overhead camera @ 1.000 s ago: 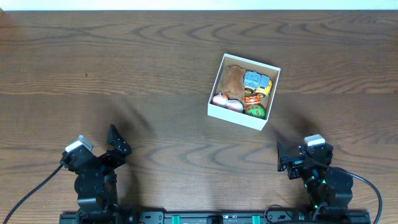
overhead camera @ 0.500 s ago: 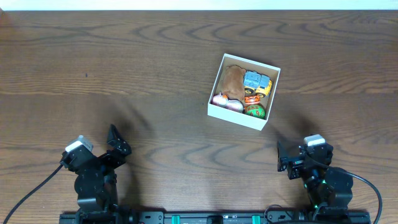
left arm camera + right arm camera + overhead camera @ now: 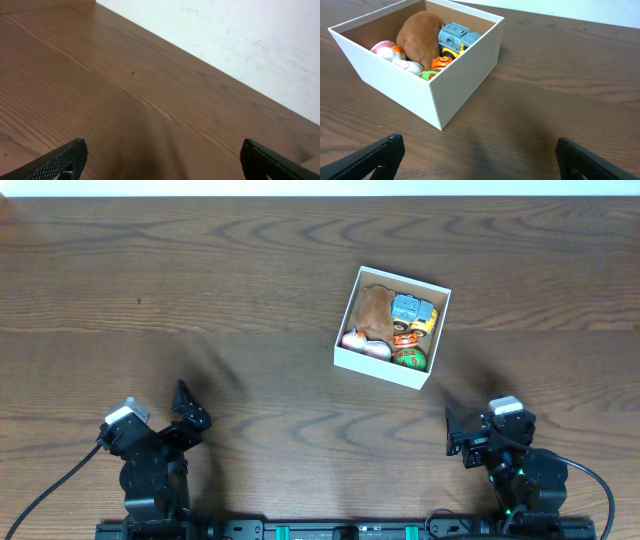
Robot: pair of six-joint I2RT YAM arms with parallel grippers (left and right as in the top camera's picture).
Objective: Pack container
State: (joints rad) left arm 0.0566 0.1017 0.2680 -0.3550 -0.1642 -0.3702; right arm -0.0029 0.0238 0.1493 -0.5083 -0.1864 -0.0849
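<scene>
The container (image 3: 383,369) is a white square cardboard box with a tan inside, right of the table's middle. It holds a brown plush toy (image 3: 375,309), a blue toy vehicle (image 3: 411,309), a pink-white toy (image 3: 362,344), an orange toy (image 3: 405,337) and a green ball (image 3: 410,358). In the right wrist view the container (image 3: 460,80) stands ahead and to the left. My left gripper (image 3: 185,408) is open and empty at the front left. My right gripper (image 3: 452,432) is open and empty at the front right, well short of the container.
The dark wooden table (image 3: 200,300) ends at a white strip along its far edge (image 3: 300,188). The left wrist view shows mostly bare wood (image 3: 100,100) and a pale wall (image 3: 240,40) beyond the table's edge, with a bit of the container at the right.
</scene>
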